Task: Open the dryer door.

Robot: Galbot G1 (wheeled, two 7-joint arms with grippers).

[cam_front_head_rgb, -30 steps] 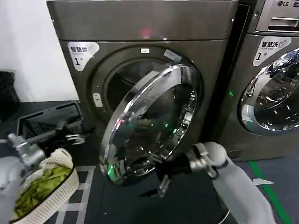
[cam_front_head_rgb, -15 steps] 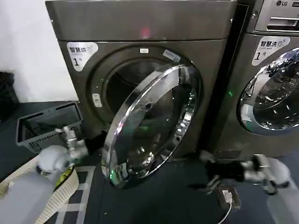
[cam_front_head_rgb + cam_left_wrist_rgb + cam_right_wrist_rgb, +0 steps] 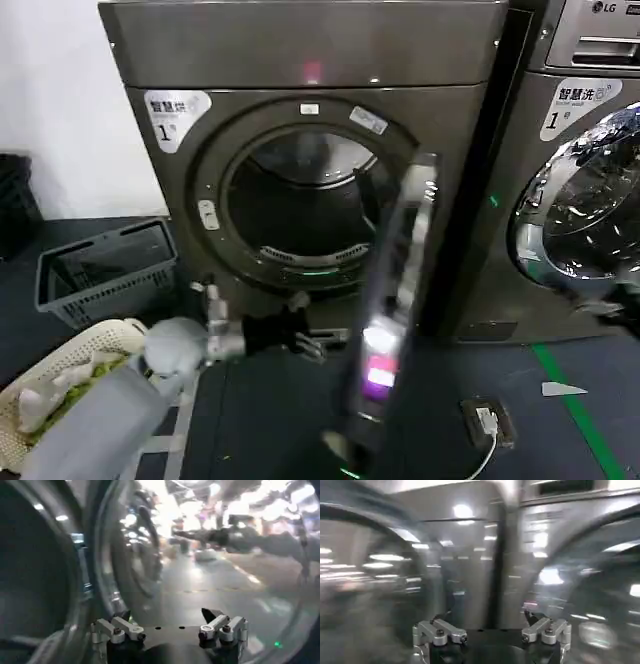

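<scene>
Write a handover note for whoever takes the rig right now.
Left gripper: open, empty, low in front of the dryer, beside the door's inner face.
Right gripper: open, empty, facing the machine fronts.
Dryer door: swung out, edge-on to the head camera; drum opening exposed.
Done: door unlatched and open.
Left: probably pushing the door further open with the left arm, then pulling the arms back.

wall: white, at 10 o'clock
floor: dark; green tape line at 4 o'clock
</scene>
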